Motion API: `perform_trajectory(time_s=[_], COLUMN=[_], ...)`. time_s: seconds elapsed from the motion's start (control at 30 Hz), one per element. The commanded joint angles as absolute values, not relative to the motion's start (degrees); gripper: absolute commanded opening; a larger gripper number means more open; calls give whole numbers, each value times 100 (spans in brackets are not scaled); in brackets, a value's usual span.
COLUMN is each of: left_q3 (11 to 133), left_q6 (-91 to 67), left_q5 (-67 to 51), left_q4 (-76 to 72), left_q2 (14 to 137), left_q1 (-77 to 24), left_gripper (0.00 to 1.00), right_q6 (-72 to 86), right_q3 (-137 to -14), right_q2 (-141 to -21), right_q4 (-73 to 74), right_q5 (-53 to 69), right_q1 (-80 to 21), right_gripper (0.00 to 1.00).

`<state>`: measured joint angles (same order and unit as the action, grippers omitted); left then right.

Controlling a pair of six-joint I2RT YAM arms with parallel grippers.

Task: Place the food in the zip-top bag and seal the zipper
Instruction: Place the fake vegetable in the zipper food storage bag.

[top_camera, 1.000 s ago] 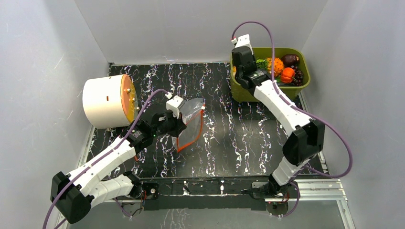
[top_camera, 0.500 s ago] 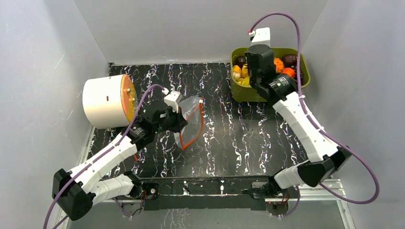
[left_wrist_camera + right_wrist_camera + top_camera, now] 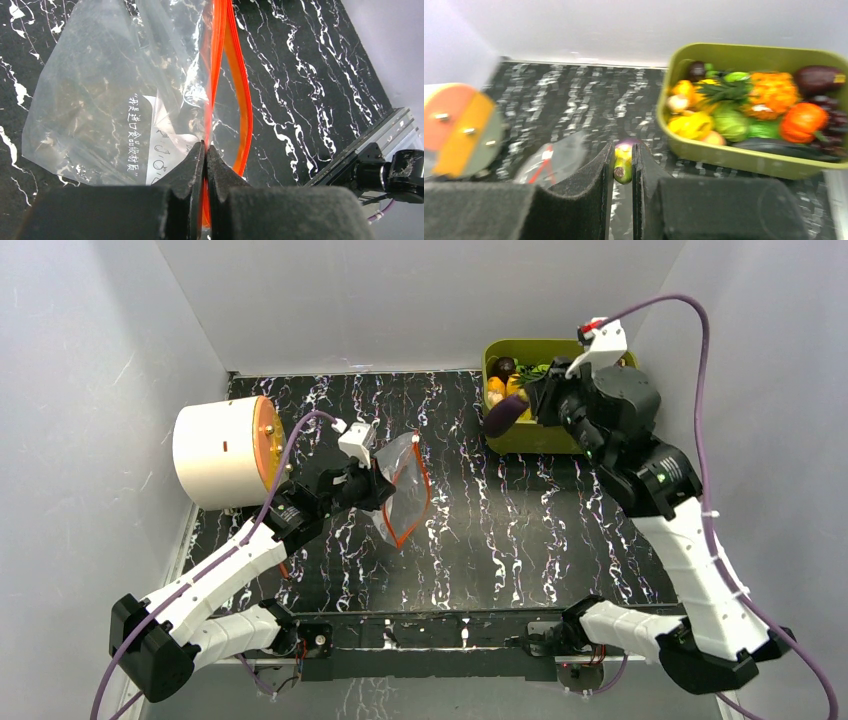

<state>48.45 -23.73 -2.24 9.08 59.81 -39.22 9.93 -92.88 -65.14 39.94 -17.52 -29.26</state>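
The clear zip-top bag [image 3: 400, 492] hangs over the black table at centre left, its mouth gaping. My left gripper [image 3: 376, 490] is shut on one lip of its orange-red zipper [image 3: 427, 490]. In the left wrist view, my gripper [image 3: 205, 147] pinches the zipper [image 3: 217, 60] while the bag [image 3: 110, 100] spreads out ahead. My right gripper [image 3: 516, 408] is shut on a purple toy vegetable [image 3: 499, 417], held in the air over the left edge of the green bin. In the right wrist view, my gripper [image 3: 623, 154] clamps its yellow-green stem [image 3: 623, 167]. More food [image 3: 744, 107] fills the bin.
The olive-green bin [image 3: 545, 437] stands at the back right; it also shows in the right wrist view [image 3: 744, 161]. A white cylinder with an orange face [image 3: 220, 452] lies at the left, beside my left arm. The bag shows blurred at the lower left of the right wrist view [image 3: 554, 160].
My right gripper has risen out of the bin with the purple vegetable and tipped to point left. My left gripper has lifted the bag a little, and its mouth gapes wider.
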Motion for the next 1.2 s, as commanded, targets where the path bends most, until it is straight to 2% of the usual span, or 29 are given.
perform_trajectory(time_s=[0.0, 0.27, 0.63, 0.93, 1.17], left_q3=[4951, 4931, 4730, 4253, 4401], left_q6=[-2623, -2862, -3243, -3628, -3754], left_q5=[-206, -190, -575, -1165, -1705], left_q4=[581, 399, -88, -1449, -2008], left_q2=[5869, 5899, 5801, 5972, 6239], left_q1=[-3937, -3937, -3938, -3937, -3938], left_gripper=[0, 0, 0, 0, 0], right_q6=[2094, 3141, 4028, 3760, 3618], right_q3=[-8739, -7871, -6105, -6039, -6165], right_q2=[-6051, -5716, -5434, -5741, -5971], right_q4=[3134, 2412, 1037, 1251, 1406], right_q5=[-140, 1000, 1498, 1283, 1093], right_q1=[-2944, -2944, -2966, -3081, -3146], right_gripper=[0, 0, 0, 0, 0])
